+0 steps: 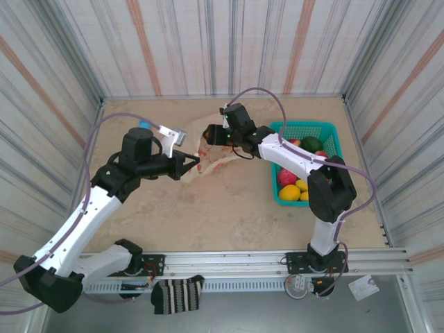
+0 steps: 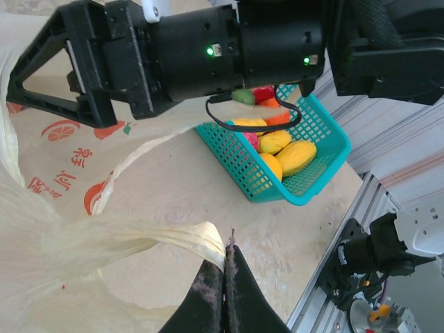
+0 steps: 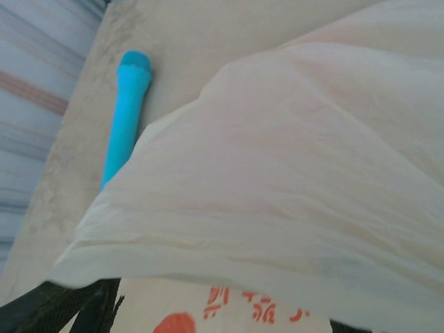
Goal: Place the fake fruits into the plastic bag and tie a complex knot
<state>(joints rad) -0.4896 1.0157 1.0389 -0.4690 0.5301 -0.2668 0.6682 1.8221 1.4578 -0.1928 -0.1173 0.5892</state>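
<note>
Bag (image 1: pixel 208 154) lying crumpled mid-table, toward the far side, between the two grippers, orange-red print facing up. L gripper (image 1: pixel 196 166) at bag's left edge, jaws shut tight on a twisted cream handle (image 2: pixel 173 239); in L wrist view, handle runs leftward from the fingertips into the bunched film. R gripper (image 1: pixel 216 136) over bag's far-right part, just beside the L one. In R wrist view, one dark finger (image 3: pixel 62 309) sits at lower-left corner w/ bag film draped across the frame above it, so jaws look spread apart, not pinching anything. Fruits (image 1: pixel 290 192) all piled in teal basket (image 1: pixel 326 132) at right of table (image 1: pixel 208 215), well apart from bag: red, yellow, orange, green. Blue tube (image 3: pixel 126 114) flat on table left of bag, near far-left corner, apart from the film. Striped cloth (image 1: pixel 177 295) hanging on near rail between arm bases.
</note>
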